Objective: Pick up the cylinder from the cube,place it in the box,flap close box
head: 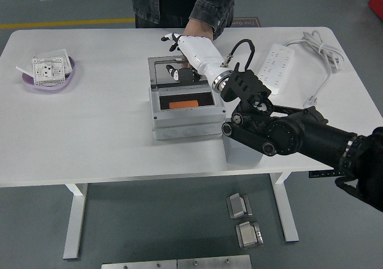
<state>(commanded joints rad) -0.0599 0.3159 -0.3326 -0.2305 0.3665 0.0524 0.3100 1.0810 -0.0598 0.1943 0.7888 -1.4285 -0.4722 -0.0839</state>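
Note:
The grey box (185, 124) stands mid-table with its clear lid (161, 72) lying open toward the far side. The orange cylinder (184, 104) lies inside the box. My right hand (172, 55), white with dark fingertips, hovers over the lid's far edge with its fingers spread and holds nothing. A grey cube (238, 152) stands right of the box, partly hidden under my right arm. A person's hand (200, 28) rests at the table just behind my hand. My left arm is out of view.
A purple dish (66, 80) holding white socket parts sits far left. A white power strip (274, 68) with its cable and plug (311, 104) lies at the right. The person stands at the far edge.

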